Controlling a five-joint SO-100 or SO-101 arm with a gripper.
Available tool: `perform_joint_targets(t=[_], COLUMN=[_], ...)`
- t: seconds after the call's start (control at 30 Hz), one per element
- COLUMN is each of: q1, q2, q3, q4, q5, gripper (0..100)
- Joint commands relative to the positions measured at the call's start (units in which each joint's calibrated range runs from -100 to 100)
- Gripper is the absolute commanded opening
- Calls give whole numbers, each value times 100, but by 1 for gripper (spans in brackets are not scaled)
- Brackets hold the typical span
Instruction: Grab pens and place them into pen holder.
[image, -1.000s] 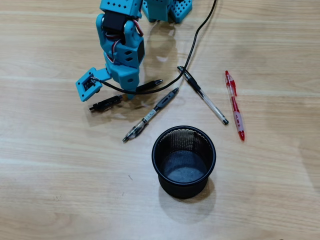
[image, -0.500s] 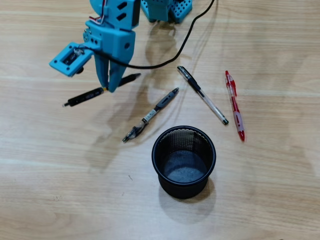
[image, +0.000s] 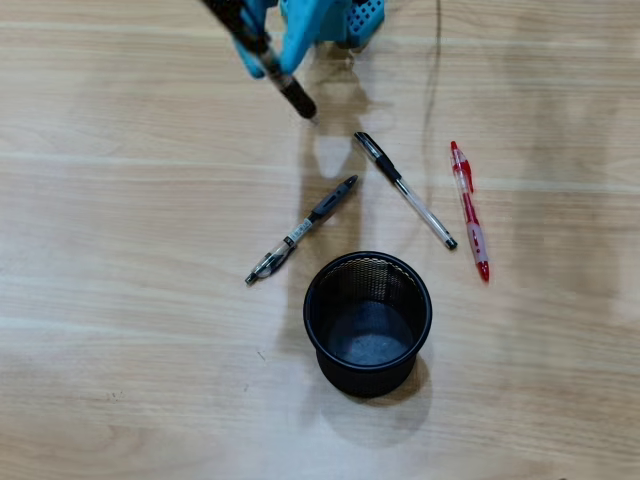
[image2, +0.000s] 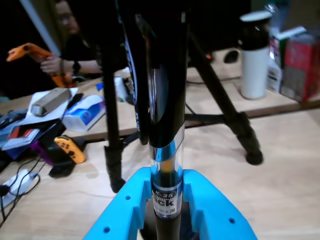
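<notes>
Up near the far edge of the counter, the blue hand now holds a black pen high in the air. A moment ago that pen was lower and off to the left as the overhead view shows it, and a second ago it lay on the wood. So the pen has been lifted and swung up. In the wrist view the black pen is pinched tight between the two blue fingers of the hand. I think the next job is to carry it over the cup.

Now count. One pen is in the hand. Three pens lie on the counter: one black pen, one clear pen with a black cap, and one red pen. That makes four pens. One black mesh pen holder stands nearer the front edge, with nothing in it yet. All three lying pens are near it, on its far side, not touching it.
</notes>
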Motion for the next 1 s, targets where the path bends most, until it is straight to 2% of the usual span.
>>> perform_joint_targets(t=[0.0,0.1,0.3,0.77,0.97], q1=[-413,-587,-678,-660,-697], q2=[532,1254,2231,3122,3122], q3=[-212,-185,-194,-185,-121], q4=[-1127,-1947,-2849,-3168,-3159], q5=[150,156,297,349,360], gripper=[2,2,2,3,14])
